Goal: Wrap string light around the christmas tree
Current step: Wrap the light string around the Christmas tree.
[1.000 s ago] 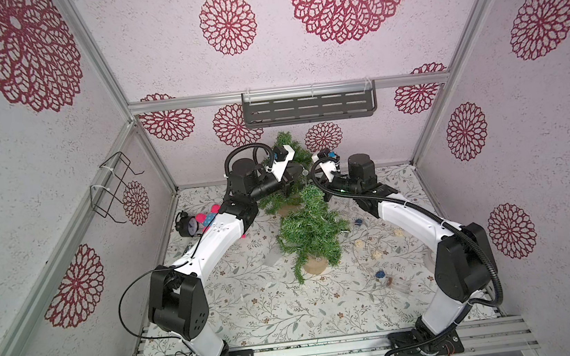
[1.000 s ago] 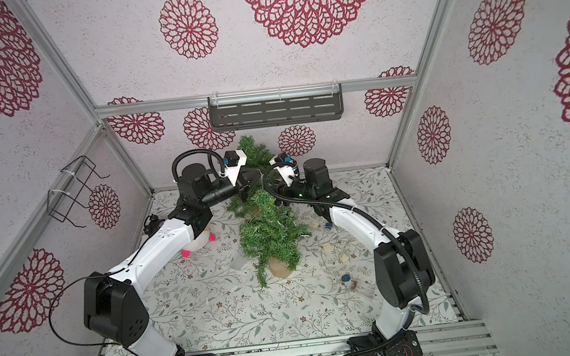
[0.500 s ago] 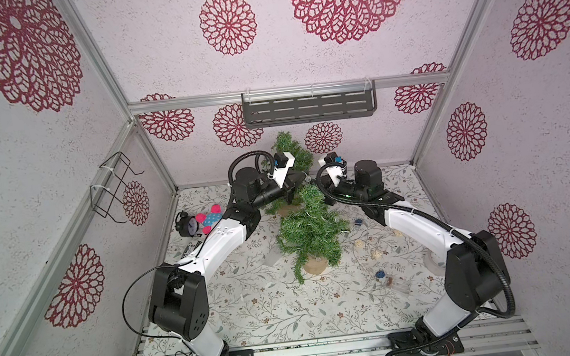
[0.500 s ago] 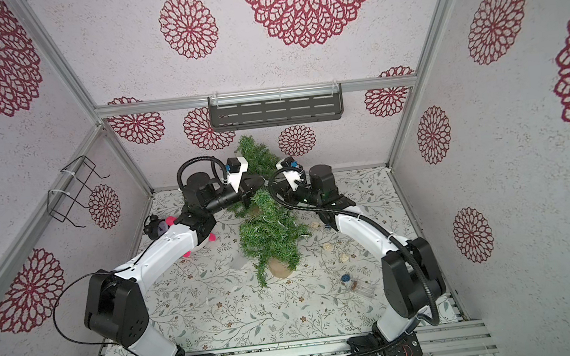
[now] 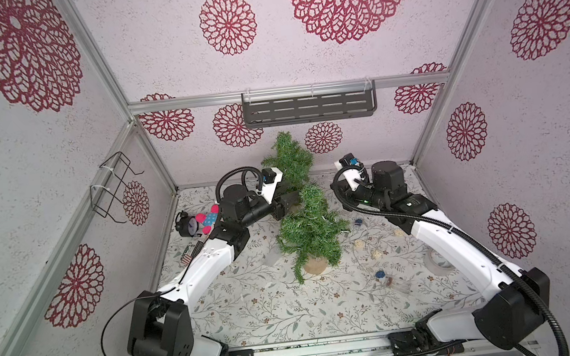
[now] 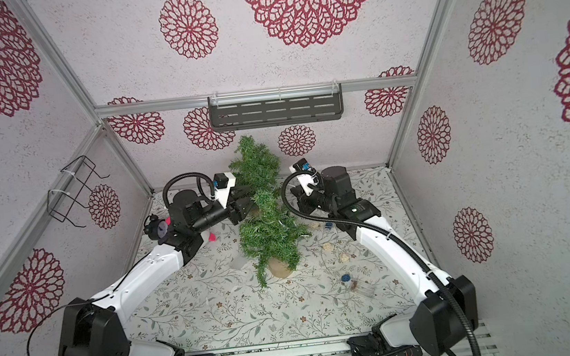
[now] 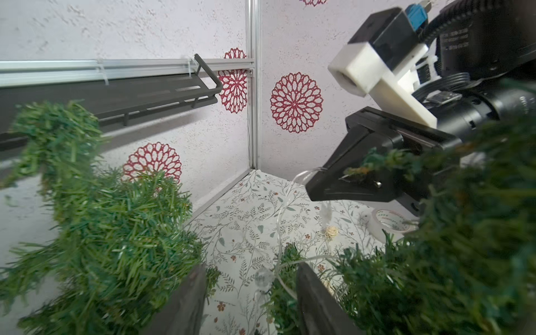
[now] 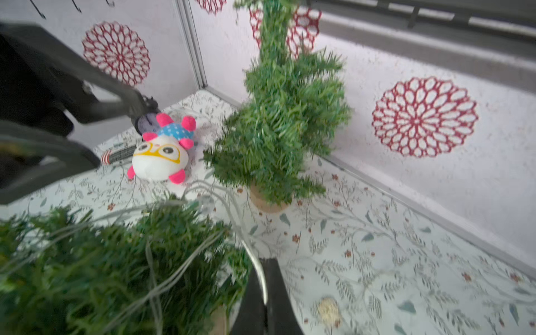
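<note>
The right fingers (image 8: pixel 275 293) pinch the string light (image 7: pixel 262 279) just beside the top of the tree (image 8: pixel 95 275); the left fingers (image 7: pixel 188 295) stand apart, and the string light runs loose between them. It lies over the branches.

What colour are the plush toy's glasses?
Yellow, on the white, pink and blue plush toy; the right wrist view shows it best.

Middle: the christmas tree (image 5: pixel 313 233) fills the centre of the table (image 5: pixel 272 310).
Beside its top: the loose string light (image 7: pixel 263 278) hangs in the way.
Back: a second tree (image 5: pixel 289 160) stands under the shelf (image 5: pixel 308 107).
Left edge: a plush toy (image 8: pixel 161 156).
Front: open surface, room to pass.
</note>
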`<state>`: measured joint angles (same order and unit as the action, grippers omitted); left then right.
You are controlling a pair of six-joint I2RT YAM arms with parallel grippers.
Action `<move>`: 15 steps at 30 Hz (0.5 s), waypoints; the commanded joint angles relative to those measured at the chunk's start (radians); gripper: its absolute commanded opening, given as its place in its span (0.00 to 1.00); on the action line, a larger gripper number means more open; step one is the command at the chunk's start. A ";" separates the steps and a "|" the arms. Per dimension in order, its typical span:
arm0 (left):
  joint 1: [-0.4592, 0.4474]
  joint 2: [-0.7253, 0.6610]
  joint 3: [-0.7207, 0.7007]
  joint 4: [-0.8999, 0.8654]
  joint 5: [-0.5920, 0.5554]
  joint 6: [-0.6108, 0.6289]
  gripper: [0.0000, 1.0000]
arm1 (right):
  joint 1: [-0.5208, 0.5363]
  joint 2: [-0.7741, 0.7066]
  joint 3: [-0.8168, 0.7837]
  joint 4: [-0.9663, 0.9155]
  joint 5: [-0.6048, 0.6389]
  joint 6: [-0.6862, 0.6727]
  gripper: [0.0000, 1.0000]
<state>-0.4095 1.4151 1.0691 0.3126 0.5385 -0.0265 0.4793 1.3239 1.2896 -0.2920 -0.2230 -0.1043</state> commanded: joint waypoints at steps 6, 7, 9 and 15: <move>0.004 -0.098 0.029 -0.289 -0.112 -0.015 0.54 | 0.097 -0.088 0.178 -0.418 0.081 0.069 0.00; 0.004 -0.111 0.029 -0.312 -0.117 -0.028 0.54 | 0.100 -0.097 0.185 -0.434 0.063 0.085 0.00; 0.002 -0.137 0.034 -0.352 -0.143 -0.060 0.54 | 0.111 -0.119 0.185 -0.455 0.021 0.121 0.00; -0.013 -0.173 0.100 -0.520 -0.169 -0.167 0.58 | 0.117 -0.158 0.127 -0.469 -0.029 0.209 0.00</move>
<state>-0.4126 1.2755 1.1252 -0.1017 0.3946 -0.1246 0.5930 1.1877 1.4391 -0.7254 -0.2146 0.0292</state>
